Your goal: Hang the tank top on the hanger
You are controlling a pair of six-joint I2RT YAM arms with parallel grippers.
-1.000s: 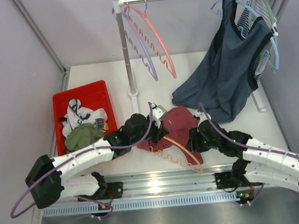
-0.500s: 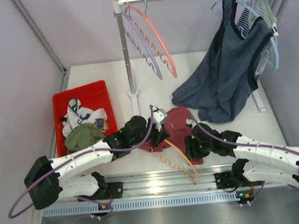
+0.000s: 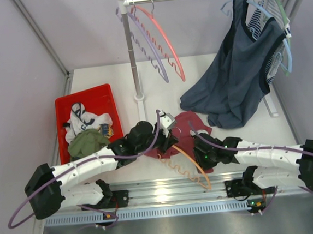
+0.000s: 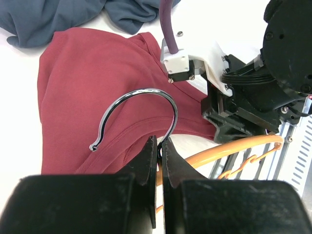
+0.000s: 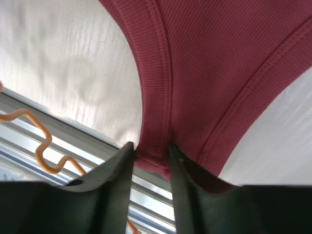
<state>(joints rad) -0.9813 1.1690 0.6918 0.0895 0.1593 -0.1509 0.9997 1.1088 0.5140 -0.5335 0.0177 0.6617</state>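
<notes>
The tank top (image 3: 194,124) lies rumpled on the white table (image 3: 201,69) just below the centre of the top view, between the tips of the two arms. It is a dark red, finely ribbed knit with stitched bands along its edges. In the right wrist view one strap (image 5: 156,97) runs down the frame into the right gripper (image 5: 150,155), whose jaws are closing on the strap's end. The left gripper (image 4: 159,146) is pressed together on the neck of the orange hanger (image 4: 239,147), with its chrome hook (image 4: 146,90) arching over the red cloth at mid-frame. A blue-grey top (image 3: 230,83) lies just beside the tank top's upper-right edge.
</notes>
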